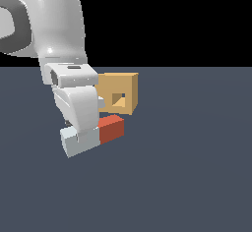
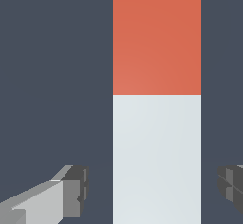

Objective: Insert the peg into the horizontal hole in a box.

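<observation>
Dark grey floor (image 1: 197, 177) | jaws spread astride peg (image 2: 156, 123), white half | box (image 1: 118, 94) behind | no readable writing

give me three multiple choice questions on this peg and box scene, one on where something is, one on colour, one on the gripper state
1. Where does the peg lie relative to the box in the exterior view?
A. On top of the box
B. On the floor in front of the box, lower in the picture
C. Already through the hole

2. Which half of the peg sits between the fingers in the wrist view?
A. The red half
B. The pale grey-white half
C. Neither; the fingers are beside the box

3. What is the state of the gripper?
A. Open, fingers either side of the peg with gaps
B. Shut on the peg
C. Shut on the box

Answers
1: B, the peg lies on the floor below the box, and the hole is empty.
2: B, both fingertips flank the pale part.
3: A, dark floor shows between each finger and the peg.
</observation>
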`<move>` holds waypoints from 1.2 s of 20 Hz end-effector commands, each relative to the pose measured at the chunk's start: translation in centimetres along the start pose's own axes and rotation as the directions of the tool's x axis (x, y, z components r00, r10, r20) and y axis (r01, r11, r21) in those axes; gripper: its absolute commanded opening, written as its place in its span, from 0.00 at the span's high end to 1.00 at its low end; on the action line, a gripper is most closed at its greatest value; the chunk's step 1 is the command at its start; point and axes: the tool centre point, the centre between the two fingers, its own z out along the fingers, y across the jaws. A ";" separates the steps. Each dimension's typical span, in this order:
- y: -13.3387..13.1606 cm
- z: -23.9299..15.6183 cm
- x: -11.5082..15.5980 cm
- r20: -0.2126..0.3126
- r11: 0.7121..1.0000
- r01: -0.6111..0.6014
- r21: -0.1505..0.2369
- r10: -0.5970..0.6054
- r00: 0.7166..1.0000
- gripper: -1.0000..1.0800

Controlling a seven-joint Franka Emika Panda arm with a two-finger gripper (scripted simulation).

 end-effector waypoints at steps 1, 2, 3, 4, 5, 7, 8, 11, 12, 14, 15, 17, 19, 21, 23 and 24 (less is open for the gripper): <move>0.0 1.1 0.0 0.000 1.000 0.000 0.000 0.000 1.000 0.04; 0.0 1.5 0.0 0.000 1.000 0.000 0.000 0.000 1.000 0.04; 0.0 1.8 0.0 0.000 1.000 0.000 0.000 0.000 1.000 0.04; 0.0 2.1 0.0 0.000 1.000 0.000 0.000 0.000 1.000 0.04; 0.0 2.3 0.0 0.000 1.000 0.000 0.000 0.000 1.000 0.04; 0.0 2.6 0.0 0.000 1.000 0.000 0.000 0.000 1.000 0.04; 0.0 2.6 0.0 0.000 1.000 0.000 0.001 0.000 1.000 0.04; 0.0 2.7 0.0 0.000 1.000 0.000 0.001 0.000 1.000 1.00; 0.0 2.7 0.0 0.000 1.000 0.000 0.001 0.000 1.000 1.00; 0.0 2.7 0.0 0.000 1.000 0.000 0.001 0.000 1.000 1.00; 0.0 2.7 0.0 0.000 1.000 0.000 0.001 0.000 1.000 1.00; 0.0 2.7 0.0 0.000 1.000 0.000 0.001 0.000 1.000 1.00; 0.0 2.7 0.0 0.000 1.000 0.000 0.001 0.000 1.000 1.00; 0.0 2.6 0.0 0.000 1.000 0.001 0.000 -0.001 1.000 1.00; 0.0 2.6 0.2 0.000 1.000 0.012 0.000 -0.012 1.000 1.00; 0.0 2.5 0.3 0.000 1.000 0.021 0.000 -0.021 1.000 1.00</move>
